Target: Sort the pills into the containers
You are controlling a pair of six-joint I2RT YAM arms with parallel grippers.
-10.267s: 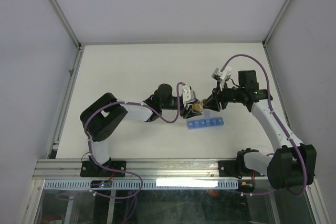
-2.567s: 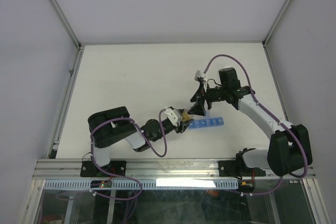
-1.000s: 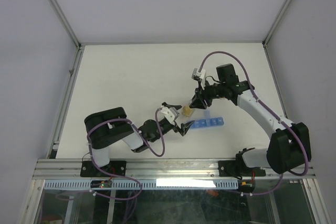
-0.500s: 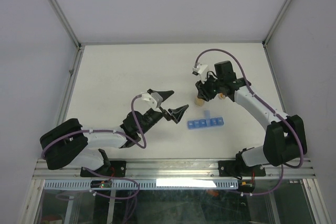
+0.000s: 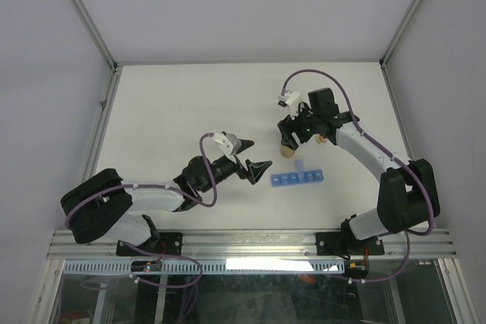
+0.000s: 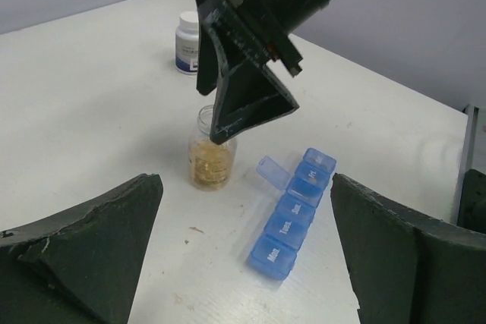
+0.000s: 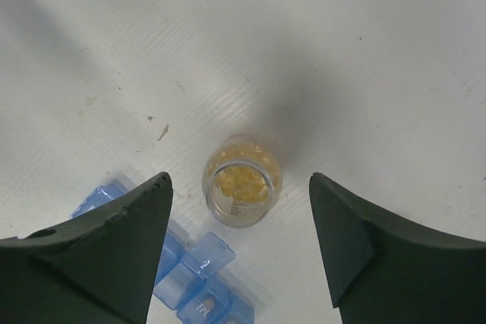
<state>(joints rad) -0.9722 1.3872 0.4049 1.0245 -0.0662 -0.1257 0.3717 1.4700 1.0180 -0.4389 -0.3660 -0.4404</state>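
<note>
My right gripper (image 5: 286, 138) hangs straight above the small open jar (image 6: 211, 160), jaws spread apart, one finger on each side of the glass and neither touching it as far as I can tell. The jar stands upright on the table (image 5: 175, 104), mouth up, with the pills (image 7: 243, 178) heaped inside. That vertical line-up is what my coming move turns on, I judge: the jar lies directly below the right claw, so this arm is far nearer to it than the other. The pill organizer (image 5: 298, 179) lies flat just on the near side of the jar, close but apart, its long axis running left to right across the table, roughly parallel to the near edge. One lid is flipped open toward the jar; I cannot tell what the closed compartments hold. My left gripper (image 5: 256, 155) sits off the organizer's left end, jaws wide and holding nothing, aimed along the row. A white-capped bottle (image 6: 187, 42) stands farther back.
</note>
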